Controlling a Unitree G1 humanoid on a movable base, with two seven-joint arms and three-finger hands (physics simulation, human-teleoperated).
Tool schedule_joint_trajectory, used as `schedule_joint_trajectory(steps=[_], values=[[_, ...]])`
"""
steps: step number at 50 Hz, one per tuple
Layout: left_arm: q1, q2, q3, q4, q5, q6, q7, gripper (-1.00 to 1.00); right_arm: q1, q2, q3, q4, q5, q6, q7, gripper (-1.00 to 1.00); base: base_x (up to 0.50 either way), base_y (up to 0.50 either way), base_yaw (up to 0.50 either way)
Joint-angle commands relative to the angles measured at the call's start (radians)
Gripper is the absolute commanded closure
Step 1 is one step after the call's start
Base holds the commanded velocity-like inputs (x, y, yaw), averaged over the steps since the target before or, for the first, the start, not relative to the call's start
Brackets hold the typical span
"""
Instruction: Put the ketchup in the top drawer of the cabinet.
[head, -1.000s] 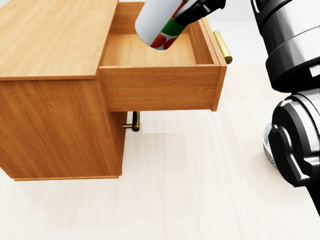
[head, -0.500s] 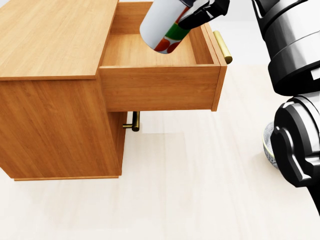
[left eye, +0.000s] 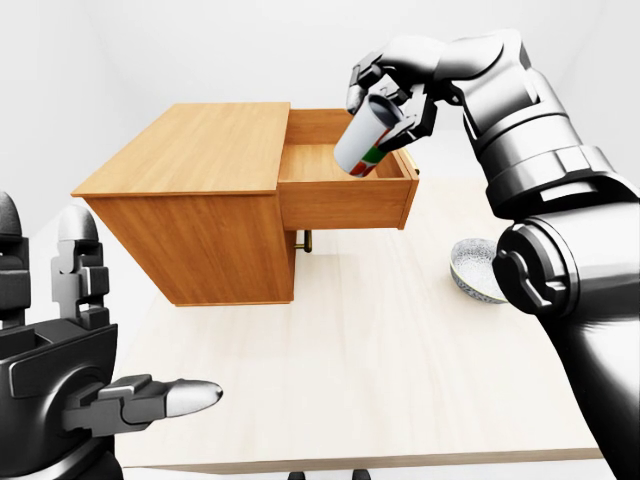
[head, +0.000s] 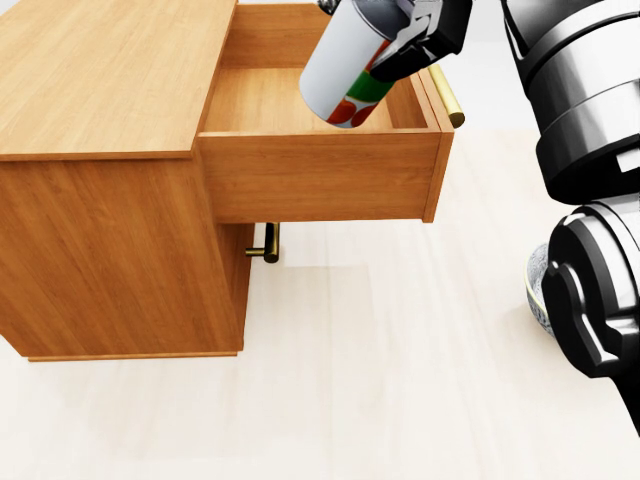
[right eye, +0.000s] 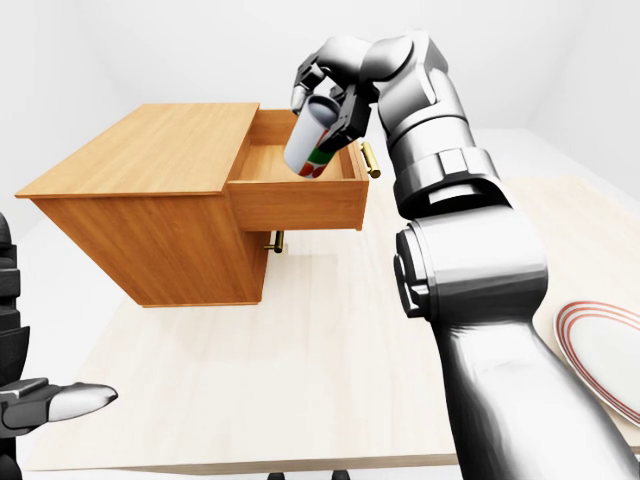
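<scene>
Right hand (left eye: 392, 92) is gripping the ketchup bottle (left eye: 366, 143), fingers wrapped round its upper end; the bottle is tilting, lower end hanging over the open top drawer (head: 320, 170) near the drawer's right wall, not resting on the drawer floor as far as the eye views show. In the head view the bottle's top and most of the hand are getting cut off by the upper edge. Label is showing only red and green patches; no text legible.

Left hand (left eye: 85, 375) is sitting low at the left of the left-eye view, fingers spread, holding nothing, partly cropped by the frame.

Count: one cabinet (left eye: 195, 205), one drawer pulled out, two brass handles: one on the drawer face (head: 446, 94), one lower handle (head: 268, 243) mostly hidden under the drawer. One patterned bowl (left eye: 474, 267) is sitting on the table (left eye: 360, 370), half covered by the right arm. One red-rimmed plate (right eye: 600, 350) is running off the right edge of the right-eye view.
</scene>
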Motion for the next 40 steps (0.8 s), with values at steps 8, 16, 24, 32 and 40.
schedule_joint_trajectory(steps=[8,16,24,32,40], values=[[0.006,-0.005,-0.006,0.003,0.008,0.000,-0.007,-1.00,0.002,-0.014,-0.020,0.001,-0.049,0.000,0.000,1.00,0.00,0.00,0.00],[0.002,-0.002,0.001,0.002,0.001,0.000,-0.005,-1.00,-0.019,-0.023,-0.016,-0.001,-0.059,0.000,0.000,1.00,0.00,0.00,0.00],[0.011,-0.008,-0.001,-0.003,0.002,0.000,-0.009,-1.00,-0.042,-0.019,-0.011,-0.007,-0.076,0.000,0.000,1.00,0.00,0.00,0.00],[0.008,-0.006,-0.004,-0.006,0.003,0.000,-0.007,-1.00,-0.031,-0.007,-0.019,0.001,-0.081,0.000,-0.012,1.00,0.00,0.00,0.00],[0.012,-0.009,-0.004,-0.008,0.003,0.000,-0.012,-1.00,0.007,0.002,-0.008,0.009,-0.117,0.000,-0.166,1.00,0.00,0.00,0.00]])
